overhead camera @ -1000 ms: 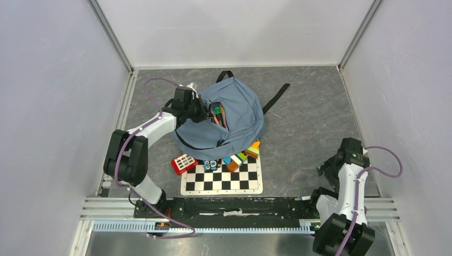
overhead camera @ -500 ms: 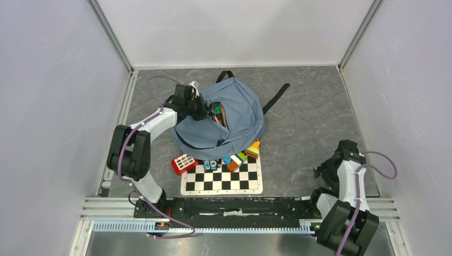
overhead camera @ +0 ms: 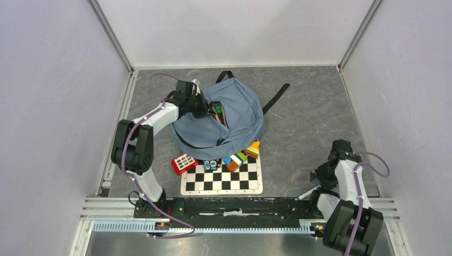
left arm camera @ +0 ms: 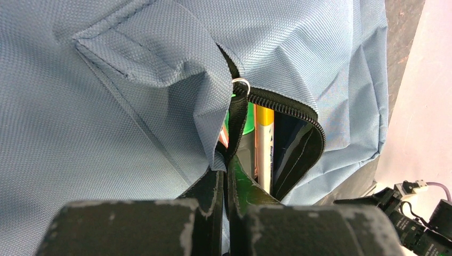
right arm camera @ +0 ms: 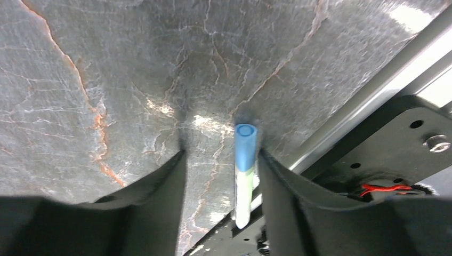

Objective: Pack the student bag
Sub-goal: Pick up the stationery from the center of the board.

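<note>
The dusty-blue student bag (overhead camera: 237,114) lies at the table's middle back, its black zipper mouth open. My left gripper (overhead camera: 204,106) is shut on the fabric edge of that mouth. In the left wrist view the gripper (left arm camera: 226,176) pinches the blue fabric (left arm camera: 106,106) beside the zipper, and a pale pen (left arm camera: 264,144) and something green stand inside. My right gripper (overhead camera: 320,176) hangs low at the near right. In the right wrist view it (right arm camera: 222,157) is open, with a white marker with a blue cap (right arm camera: 244,176) lying between its fingers, close to the right one.
A chessboard (overhead camera: 224,180) lies in front of the bag with coloured blocks (overhead camera: 242,154) at its far edge and a red calculator (overhead camera: 184,162) at its left. A black strap (overhead camera: 277,97) trails right of the bag. The metal rail (right arm camera: 368,96) and black base plate lie right beside the marker.
My right gripper has come down and a little to the left. My left gripper has shifted a little towards the back, still on the bag's edge.
</note>
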`<state>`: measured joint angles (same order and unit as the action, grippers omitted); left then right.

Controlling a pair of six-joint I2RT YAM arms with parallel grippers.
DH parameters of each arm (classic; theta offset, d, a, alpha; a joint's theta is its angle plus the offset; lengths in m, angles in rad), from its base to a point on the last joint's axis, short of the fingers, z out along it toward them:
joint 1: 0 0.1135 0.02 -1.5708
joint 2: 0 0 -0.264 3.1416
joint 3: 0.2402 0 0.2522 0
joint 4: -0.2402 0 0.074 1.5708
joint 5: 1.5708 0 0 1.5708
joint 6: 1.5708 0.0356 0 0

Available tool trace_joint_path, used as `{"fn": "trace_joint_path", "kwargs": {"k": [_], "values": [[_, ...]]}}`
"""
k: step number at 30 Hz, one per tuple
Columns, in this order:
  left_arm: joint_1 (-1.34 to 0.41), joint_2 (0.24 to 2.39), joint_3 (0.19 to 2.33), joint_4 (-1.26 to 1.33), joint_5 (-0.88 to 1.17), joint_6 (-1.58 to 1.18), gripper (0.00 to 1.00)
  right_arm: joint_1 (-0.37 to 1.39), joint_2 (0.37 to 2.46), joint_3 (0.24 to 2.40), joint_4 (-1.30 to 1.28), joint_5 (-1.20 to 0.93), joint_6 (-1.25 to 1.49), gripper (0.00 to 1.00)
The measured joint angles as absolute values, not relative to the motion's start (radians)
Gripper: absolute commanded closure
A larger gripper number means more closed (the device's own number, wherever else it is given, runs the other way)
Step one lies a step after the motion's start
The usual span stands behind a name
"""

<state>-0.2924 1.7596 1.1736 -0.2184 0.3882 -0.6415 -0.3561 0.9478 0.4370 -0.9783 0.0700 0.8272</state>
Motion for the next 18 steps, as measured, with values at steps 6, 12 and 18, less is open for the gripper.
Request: {"fn": "trace_joint_path", "kwargs": {"k": [6, 12, 18], "values": [[-0.289, 1.765, 1.185, -0.234, 0.394, -0.641, 0.98, -0.303, 0.982, 0.452, -0.967, 0.041, 0.873, 0.84], [-0.289, 1.765, 1.185, -0.234, 0.394, -0.642, 0.98, -0.220, 1.038, 0.471, -0.908, 0.015, 0.921, 0.94], [-0.289, 1.763, 1.180, -0.228, 0.390, -0.642, 0.98, -0.094, 1.150, 0.521, -0.779, 0.004, 0.949, 1.00]]}}
